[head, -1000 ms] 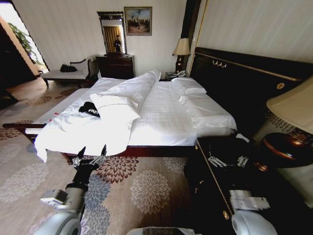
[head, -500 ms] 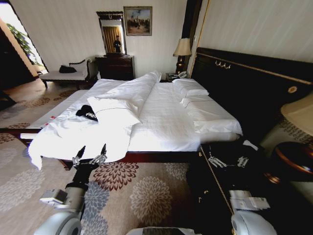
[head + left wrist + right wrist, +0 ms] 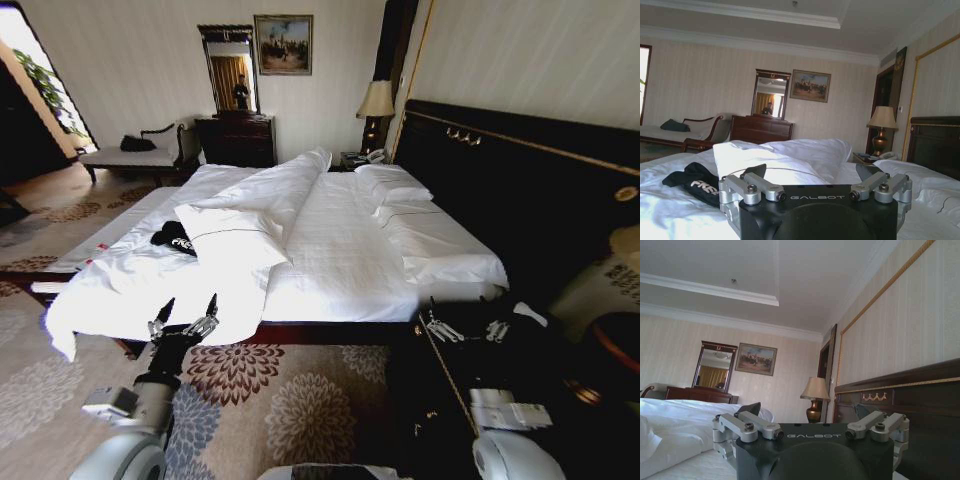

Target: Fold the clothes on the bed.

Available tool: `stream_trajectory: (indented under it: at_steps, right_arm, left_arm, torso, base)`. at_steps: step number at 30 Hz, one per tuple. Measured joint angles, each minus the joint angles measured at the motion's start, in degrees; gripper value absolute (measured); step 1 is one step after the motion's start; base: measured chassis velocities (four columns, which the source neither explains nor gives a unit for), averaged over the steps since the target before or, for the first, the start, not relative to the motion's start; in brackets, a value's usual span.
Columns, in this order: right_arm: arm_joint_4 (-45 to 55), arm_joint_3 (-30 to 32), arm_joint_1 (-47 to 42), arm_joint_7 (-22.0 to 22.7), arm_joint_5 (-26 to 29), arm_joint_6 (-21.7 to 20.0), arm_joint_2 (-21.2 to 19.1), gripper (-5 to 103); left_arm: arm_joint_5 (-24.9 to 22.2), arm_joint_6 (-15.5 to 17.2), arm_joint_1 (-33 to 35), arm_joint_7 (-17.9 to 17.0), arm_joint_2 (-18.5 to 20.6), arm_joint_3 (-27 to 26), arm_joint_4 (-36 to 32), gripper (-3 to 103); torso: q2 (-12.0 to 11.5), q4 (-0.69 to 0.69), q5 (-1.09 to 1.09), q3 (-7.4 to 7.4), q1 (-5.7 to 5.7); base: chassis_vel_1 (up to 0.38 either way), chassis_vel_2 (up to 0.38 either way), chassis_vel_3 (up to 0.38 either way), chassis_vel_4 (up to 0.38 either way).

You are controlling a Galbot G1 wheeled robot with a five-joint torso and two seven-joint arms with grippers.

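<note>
The view has moved closer, spreading the bed (image 3: 340, 250) wider.

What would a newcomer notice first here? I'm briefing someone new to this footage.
The big white bed with its dark headboard dominates the room. On its left part, beside a folded-back duvet, a small black T-shirt lies crumpled, stark against the sheets. The left tool hangs open at the bed's near edge, and the right tool hangs open low by the headboard end.
</note>
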Motion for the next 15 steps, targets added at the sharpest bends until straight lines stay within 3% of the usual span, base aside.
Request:
stream_trajectory:
  at_steps: [15]
  right_arm:
    - [0.05,-0.12,-0.05,0.0,-0.25,0.1,0.32,100]
  left_arm:
    - [0.07,-0.26,-0.07,0.0,0.0,-0.01,0.0,100]
  torso:
    - [-0.01,0.0,0.0,0.0,0.01]
  base:
    - [-0.12,0.127,0.116,-0.125]
